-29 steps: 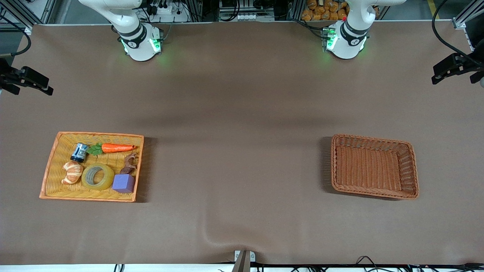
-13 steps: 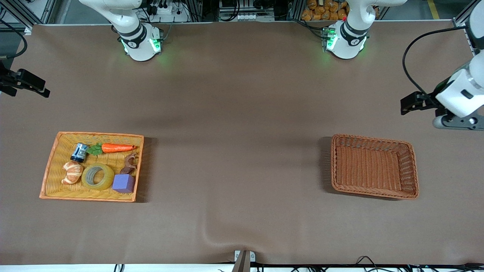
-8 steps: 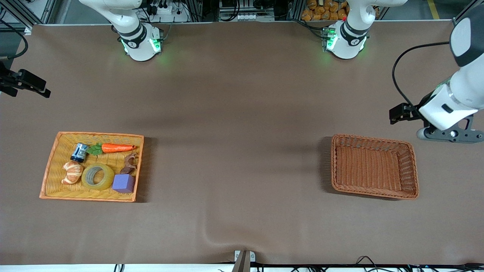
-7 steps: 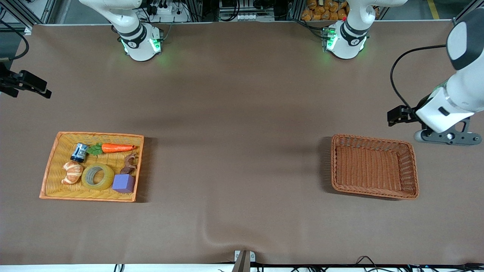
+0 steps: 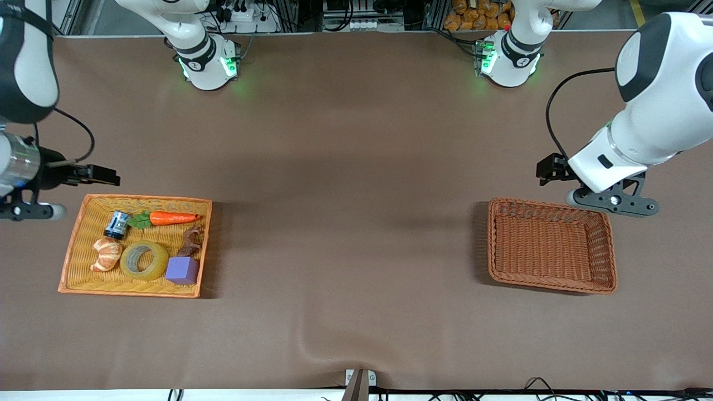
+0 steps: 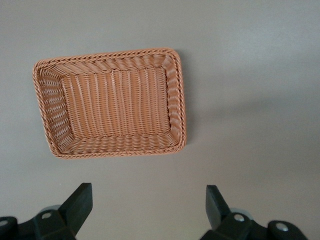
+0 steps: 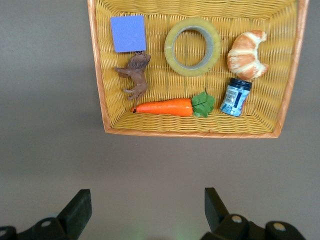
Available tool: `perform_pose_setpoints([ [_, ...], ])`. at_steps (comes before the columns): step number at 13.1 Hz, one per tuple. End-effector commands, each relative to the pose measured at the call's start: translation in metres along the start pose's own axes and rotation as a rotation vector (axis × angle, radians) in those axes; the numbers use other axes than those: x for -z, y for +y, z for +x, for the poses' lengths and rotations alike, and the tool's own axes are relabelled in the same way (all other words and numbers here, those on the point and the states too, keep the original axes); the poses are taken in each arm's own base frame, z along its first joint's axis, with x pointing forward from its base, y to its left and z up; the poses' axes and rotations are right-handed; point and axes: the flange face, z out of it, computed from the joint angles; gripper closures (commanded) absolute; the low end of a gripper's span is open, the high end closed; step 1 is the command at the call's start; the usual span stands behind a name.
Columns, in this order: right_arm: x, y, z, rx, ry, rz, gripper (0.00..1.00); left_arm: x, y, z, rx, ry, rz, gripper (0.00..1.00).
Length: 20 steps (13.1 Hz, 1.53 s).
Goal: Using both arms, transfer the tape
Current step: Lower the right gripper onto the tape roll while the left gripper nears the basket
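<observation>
We judged the tape (image 5: pixel 144 260), flat in the yellow basket (image 5: pixel 76 245) between croissant (image 5: pixel 107 254) and purple cube (image 5: pixel 182 270), stiff and light, best pinched across its wall, both right gripper (image 7: pixel 145 207) and left gripper (image 6: pixel 148 204) spread wide, empty.

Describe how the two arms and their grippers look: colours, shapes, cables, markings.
Both arms are bulky, rounded white shells with black round joint caps. The left arm trails a looping black cable; the right arm trails one too. Each base glows green and bears a small round logo. The left gripper and right gripper have black wedge-shaped fingers on dark mounts with silver screws.
</observation>
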Motion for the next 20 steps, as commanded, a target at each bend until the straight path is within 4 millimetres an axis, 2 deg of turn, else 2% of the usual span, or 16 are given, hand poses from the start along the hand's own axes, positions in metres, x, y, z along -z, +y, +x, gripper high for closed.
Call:
perform_pose_setpoints([
  [1, 0.000, 0.005, 0.008, 0.000, -0.013, 0.000, 0.00, 0.005, 0.007, 0.003, 0.020, 0.020, -0.017, 0.00],
  [2, -0.044, 0.011, 0.030, -0.006, -0.093, 0.000, 0.00, 0.005, 0.009, 0.003, 0.019, 0.020, -0.018, 0.00],
  [3, -0.056, 0.015, 0.040, -0.013, -0.110, 0.005, 0.00, 0.005, 0.009, 0.003, 0.019, 0.020, -0.018, 0.00],
  [4, -0.051, 0.010, 0.039, -0.014, -0.104, -0.013, 0.00, 0.006, 0.008, 0.004, 0.020, 0.026, -0.018, 0.00],
  [6, -0.056, 0.033, 0.041, -0.038, -0.106, 0.000, 0.00, 0.003, 0.009, 0.008, 0.021, 0.043, -0.028, 0.00],
  [8, -0.063, 0.036, 0.054, -0.040, -0.093, -0.003, 0.00, 0.002, 0.010, 0.010, 0.024, 0.051, -0.043, 0.00],
  [10, -0.081, 0.045, 0.073, -0.048, -0.047, -0.002, 0.00, 0.003, 0.009, 0.010, 0.024, 0.051, -0.043, 0.00],
  [13, -0.123, 0.070, 0.106, -0.078, 0.029, -0.001, 0.00, 0.002, 0.013, 0.010, 0.020, 0.049, -0.043, 0.00],
  [15, -0.167, 0.117, 0.119, -0.129, 0.033, 0.015, 0.00, 0.000, 0.014, 0.010, 0.018, 0.044, -0.044, 0.00],
  [16, -0.183, 0.130, 0.124, -0.105, 0.042, 0.020, 0.00, 0.000, 0.016, 0.010, 0.015, 0.044, -0.044, 0.00],
  [18, -0.195, 0.141, 0.130, -0.067, 0.083, 0.031, 0.00, -0.007, 0.026, 0.012, 0.003, 0.032, -0.044, 0.00],
  [20, -0.214, 0.133, 0.140, -0.063, 0.094, 0.028, 0.00, -0.015, 0.031, 0.016, 0.057, 0.020, -0.053, 0.00],
])
